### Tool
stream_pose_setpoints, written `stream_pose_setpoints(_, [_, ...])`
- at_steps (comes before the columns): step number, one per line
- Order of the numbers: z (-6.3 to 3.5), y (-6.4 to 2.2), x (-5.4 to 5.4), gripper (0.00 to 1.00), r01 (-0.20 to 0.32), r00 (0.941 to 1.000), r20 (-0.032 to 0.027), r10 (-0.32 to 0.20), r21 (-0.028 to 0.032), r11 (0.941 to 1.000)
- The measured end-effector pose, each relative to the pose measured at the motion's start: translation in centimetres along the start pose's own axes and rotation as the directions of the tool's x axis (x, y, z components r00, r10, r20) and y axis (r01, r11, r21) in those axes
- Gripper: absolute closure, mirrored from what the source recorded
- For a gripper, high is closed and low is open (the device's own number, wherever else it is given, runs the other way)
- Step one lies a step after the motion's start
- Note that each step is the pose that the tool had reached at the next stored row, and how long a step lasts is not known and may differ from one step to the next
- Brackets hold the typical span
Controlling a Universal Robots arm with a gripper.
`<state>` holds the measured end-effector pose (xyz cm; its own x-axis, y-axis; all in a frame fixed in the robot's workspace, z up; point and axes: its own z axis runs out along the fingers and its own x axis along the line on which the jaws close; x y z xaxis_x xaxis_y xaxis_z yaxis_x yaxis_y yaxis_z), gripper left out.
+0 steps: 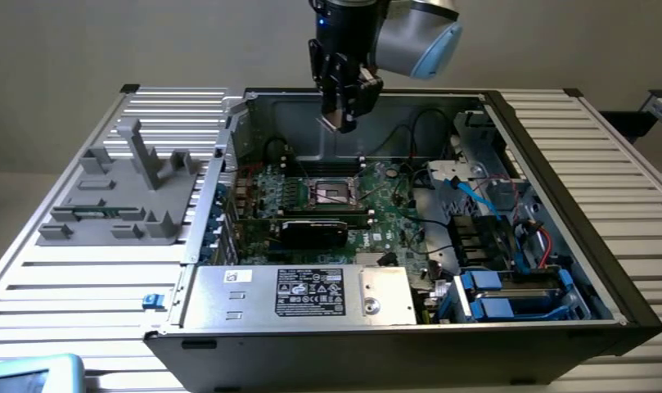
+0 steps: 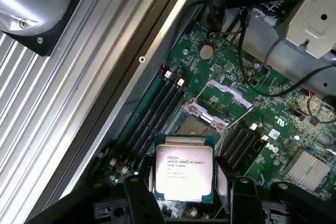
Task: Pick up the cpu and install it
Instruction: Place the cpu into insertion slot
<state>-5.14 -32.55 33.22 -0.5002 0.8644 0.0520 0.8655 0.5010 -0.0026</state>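
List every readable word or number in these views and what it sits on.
"intel XEON": first line printed on the cpu; the lines below it are too blurred to read.
power supply label: print too small to read.
motherboard markings: too small to read.

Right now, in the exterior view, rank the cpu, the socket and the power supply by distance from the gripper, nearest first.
1. cpu, held in the gripper.
2. socket, down below it.
3. power supply, along the case's near edge.
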Motion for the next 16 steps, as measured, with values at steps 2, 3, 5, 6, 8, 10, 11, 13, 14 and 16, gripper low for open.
stream_pose_setpoints(2, [0.03, 0.00, 0.00, 0.45, -0.031, 0.9995, -0.0001, 0.031, -0.0016, 0.9995])
stream_pose_setpoints(3, [0.05, 0.00, 0.00, 0.45, -0.045, 0.9990, -0.0001, 0.045, -0.0023, 0.9990])
stream_pose_setpoints(5, [0.08, 0.00, 0.00, 0.45, -0.075, 0.9972, -0.0003, 0.075, -0.0039, 0.9972])
stream_pose_setpoints(6, [0.09, 0.00, -0.01, 0.45, -0.090, 0.9960, -0.0004, 0.090, -0.0046, 0.9960])
stream_pose_setpoints(8, [0.13, 0.00, -0.01, 0.45, -0.121, 0.9927, -0.0007, 0.121, -0.0063, 0.9926])
stream_pose_setpoints(10, [0.15, 0.00, -0.01, 0.45, -0.148, 0.9890, -0.0009, 0.148, -0.0076, 0.9889])
stream_pose_setpoints(11, [0.15, 0.00, -0.01, 0.45, -0.150, 0.9887, -0.0007, 0.150, -0.0077, 0.9886])
stream_pose_setpoints(13, [0.15, 0.00, -0.01, 0.45, -0.150, 0.9886, -0.0007, 0.150, -0.0077, 0.9886])
stream_pose_setpoints(14, [0.15, 0.00, -0.01, 0.45, -0.151, 0.9886, -0.0007, 0.151, -0.0077, 0.9886])
stream_pose_setpoints(16, [0.16, 0.00, 0.00, 0.45, -0.167, 0.9860, 0.0019, 0.167, -0.0076, 0.9860])
